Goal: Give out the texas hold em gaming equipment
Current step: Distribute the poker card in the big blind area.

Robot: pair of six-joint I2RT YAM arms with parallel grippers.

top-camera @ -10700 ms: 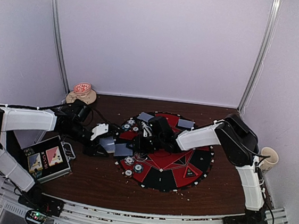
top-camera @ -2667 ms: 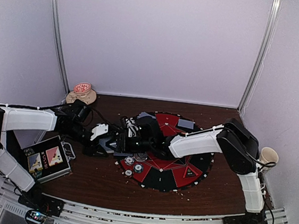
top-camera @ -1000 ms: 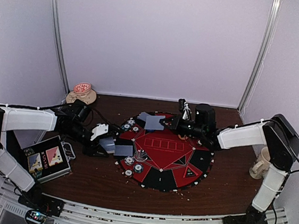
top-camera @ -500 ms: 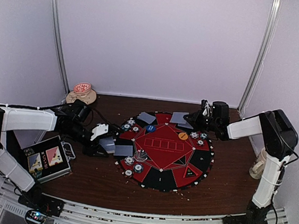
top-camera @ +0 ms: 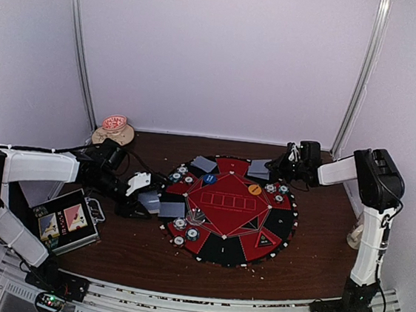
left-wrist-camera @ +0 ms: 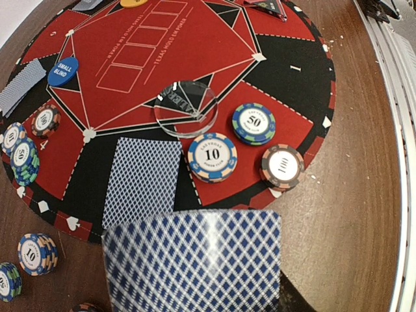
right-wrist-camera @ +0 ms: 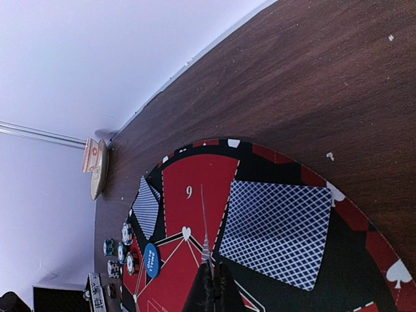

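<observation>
Grey-blue-backed playing card now lies on the far-right sector of the round red-and-black felt poker mat. Right gripper is still holding another card over it, jaws together. Left gripper is clamped on a third blue-backed card beside the mat. More dealing likely remains.

Cards, chips and two buttons lie on the round mat.

Just ahead of left pincer: "10" on blue-and-white round chip, "50" on blue-and-green round chip. Farther on: "TEXAS HOLD EM POKER" on round red-and-black felt mat, "SMALL BLIND" on blue round button. Ahead of right pincer: "9" on red mat wedge.
</observation>
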